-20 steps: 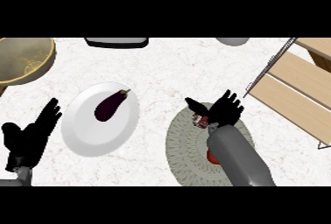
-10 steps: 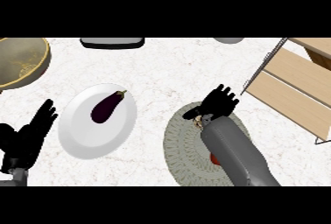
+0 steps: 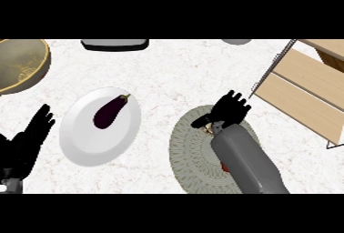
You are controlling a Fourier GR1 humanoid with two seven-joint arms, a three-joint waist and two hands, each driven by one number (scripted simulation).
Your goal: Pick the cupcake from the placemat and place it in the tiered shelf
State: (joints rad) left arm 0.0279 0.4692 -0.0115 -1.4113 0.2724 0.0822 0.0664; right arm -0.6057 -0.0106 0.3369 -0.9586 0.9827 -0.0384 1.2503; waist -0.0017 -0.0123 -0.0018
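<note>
**Cupcake not yet in hand, shelf not yet reached**

Nearest, at the counter's front left edge, the robot's left hand (image 3: 27, 141) rests with straight fingers pointing up, holding nothing. Just beyond it, toward the counter's left middle, lies a white oval plate (image 3: 80, 141) carrying a dark purple eggplant (image 3: 108, 111).

At the front right, the grey-green round woven placemat (image 3: 191, 157) lies under the right forearm. The right hand (image 3: 227, 111) is over the placemat's far edge, its fingers straight and open beside a small brown-and-red thing that I take for the cupcake (image 3: 211, 129); most of it is hidden by the hand. A red spot beside the forearm cannot be identified.

Farther right stands the tiered shelf of light wooden boards in a thin wire frame (image 3: 302, 86), near the hand but apart from it. At the far left corner sits a brass-coloured bowl (image 3: 20, 63).

By my judgement the grasp is not yet made; closing the hand, the carry to the shelf and the release are left.
</note>
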